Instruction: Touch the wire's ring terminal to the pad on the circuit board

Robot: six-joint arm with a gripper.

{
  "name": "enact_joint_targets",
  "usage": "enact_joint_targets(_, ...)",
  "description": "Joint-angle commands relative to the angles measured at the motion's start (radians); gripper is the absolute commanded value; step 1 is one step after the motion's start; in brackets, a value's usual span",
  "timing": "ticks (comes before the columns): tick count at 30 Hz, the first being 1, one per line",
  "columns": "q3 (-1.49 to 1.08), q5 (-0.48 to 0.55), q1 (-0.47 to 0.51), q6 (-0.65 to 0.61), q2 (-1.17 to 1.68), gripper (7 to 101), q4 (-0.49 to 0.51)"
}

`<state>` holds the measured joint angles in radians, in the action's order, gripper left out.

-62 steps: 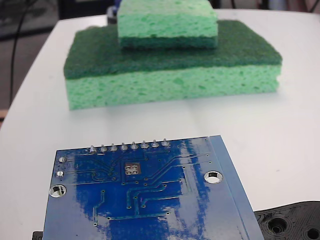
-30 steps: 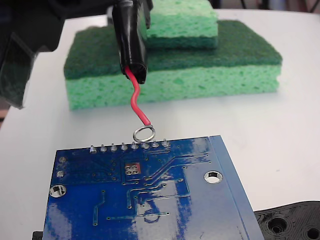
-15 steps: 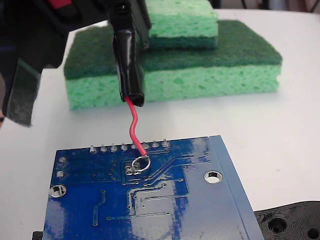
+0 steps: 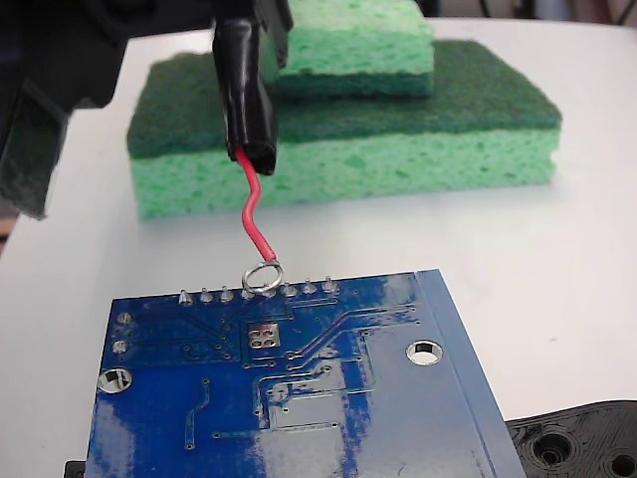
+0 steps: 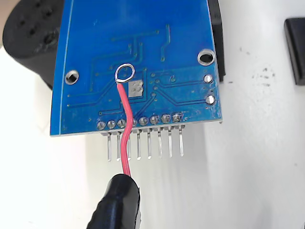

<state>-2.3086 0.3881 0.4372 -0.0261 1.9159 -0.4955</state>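
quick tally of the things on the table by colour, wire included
green: 2, the big sponge and the small sponge on it
blue: 1, the board
red: 1, the wire
black: 2, the plate and the object at the right edge of the wrist view
total: 6

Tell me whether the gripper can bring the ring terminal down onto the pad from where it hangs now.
Probably yes. The ring terminal hangs above the circuit board's far edge, the pad lies bare close by, and nothing stands between them.
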Motion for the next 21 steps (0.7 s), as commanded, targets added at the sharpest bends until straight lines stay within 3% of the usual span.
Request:
enact_joint_targets(1,0.006,0.000,-0.005,0.000,0.034,100.3,-0.009)
enact_joint_targets(15,-0.094,-0.035,-0.086,0.017,0.314,100.3,-0.055)
enact_joint_targets(21,-0.199,-0.003,-0.087,0.003,0.468,100.3,-0.069)
